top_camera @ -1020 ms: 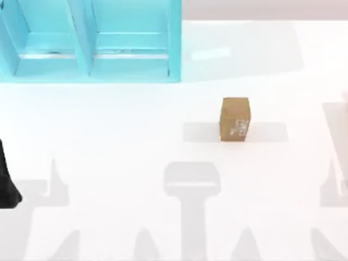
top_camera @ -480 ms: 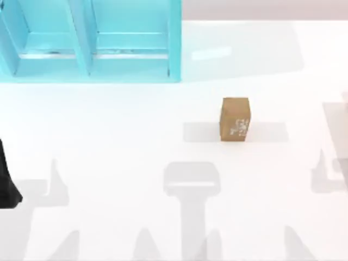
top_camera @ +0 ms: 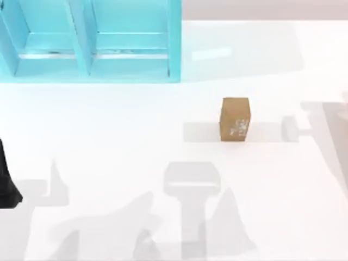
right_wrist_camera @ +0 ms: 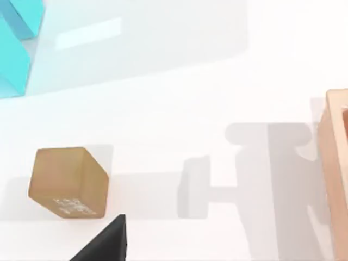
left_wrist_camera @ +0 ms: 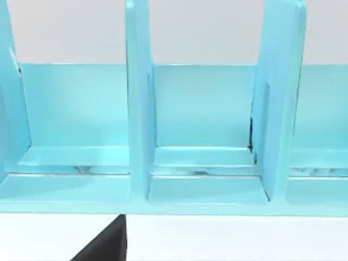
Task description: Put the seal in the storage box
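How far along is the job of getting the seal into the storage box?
Nothing looks done yet: the seal stands upright on the white table, apart from the storage box at the top view's upper left. In hand: no gripper holds it; the right wrist view looks at it from nearby. Left: grasp, carry, place it in a compartment.

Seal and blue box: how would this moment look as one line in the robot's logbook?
seal: upright on table, untouched | storage box: far left, no seal inside | left arm: parked at left edge | stage: not yet grasped
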